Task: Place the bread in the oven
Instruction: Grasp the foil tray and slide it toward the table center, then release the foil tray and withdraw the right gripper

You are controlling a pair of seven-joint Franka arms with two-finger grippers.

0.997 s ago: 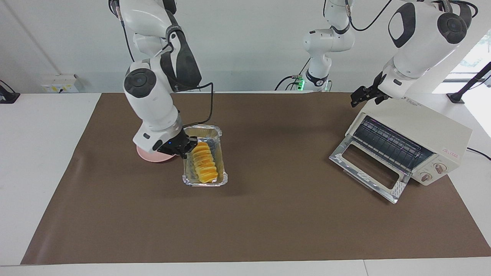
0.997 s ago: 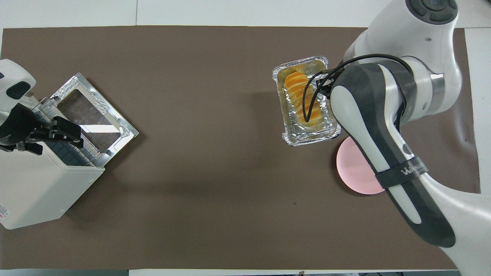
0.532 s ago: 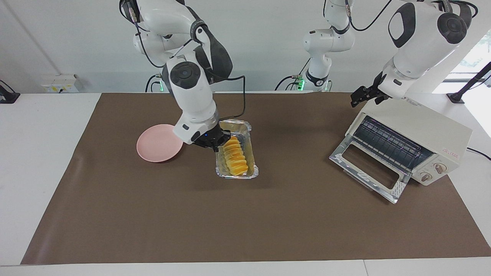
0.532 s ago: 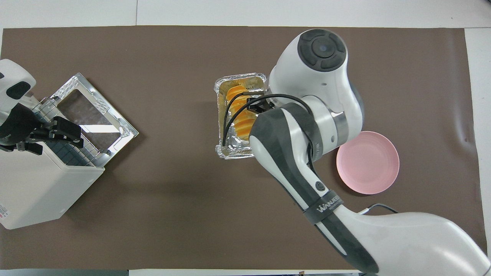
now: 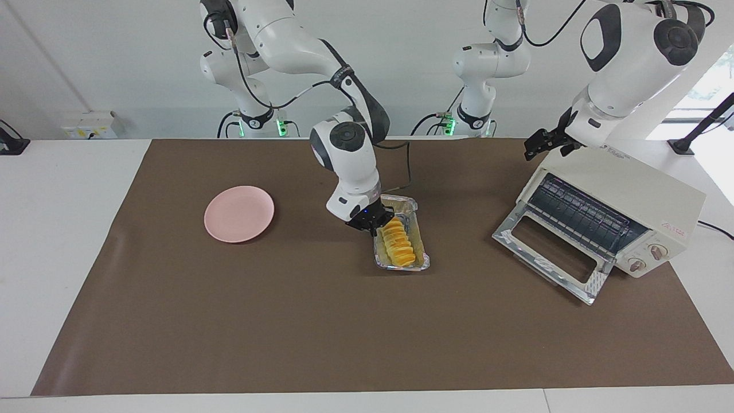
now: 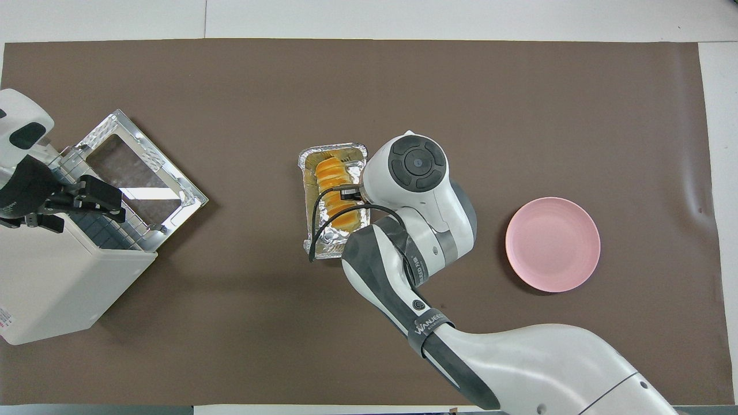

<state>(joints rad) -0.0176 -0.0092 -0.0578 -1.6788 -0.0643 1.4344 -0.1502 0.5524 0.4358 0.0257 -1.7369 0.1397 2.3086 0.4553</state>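
Foil tray with the bread rides mid-table in our right gripper, pinched shut on its rim. Our left gripper waits spread over the oven, its door dropped open; 1 pink plate lies apart.

Brightness: I get an evenly bright scene in both views, no dim corners.
Light source: daylight blows out a window at the left arm's end.
Shadows: soft, faint ones lie on the brown mat beside the oven and the foil tray.
Glare: the oven's door shines white.
Focus: I see sharp edges everywhere.
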